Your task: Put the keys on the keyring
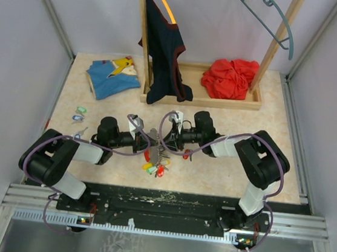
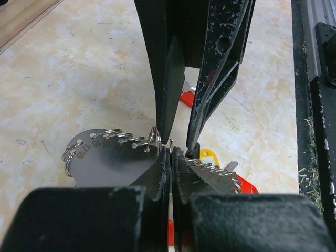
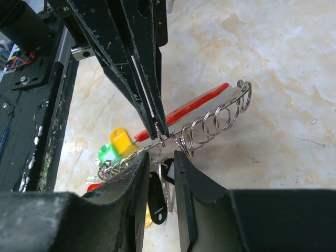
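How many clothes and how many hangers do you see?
Clothes: 3 (blue top, red cloth, dark top)
Hangers: 2 (orange hanger, teal hanger)
Total: 5

Robotics lab test cell, pale panel walls (image 1: pixel 24 55), aluminium frame posts (image 1: pixel 51 9), marble-patterned tabletop (image 1: pixel 279 120), left arm (image 1: pixel 61 159) and right arm (image 1: pixel 265 161) bolted to a metal rail (image 1: pixel 165 211), wooden clothes rack (image 1: pixel 141 25)
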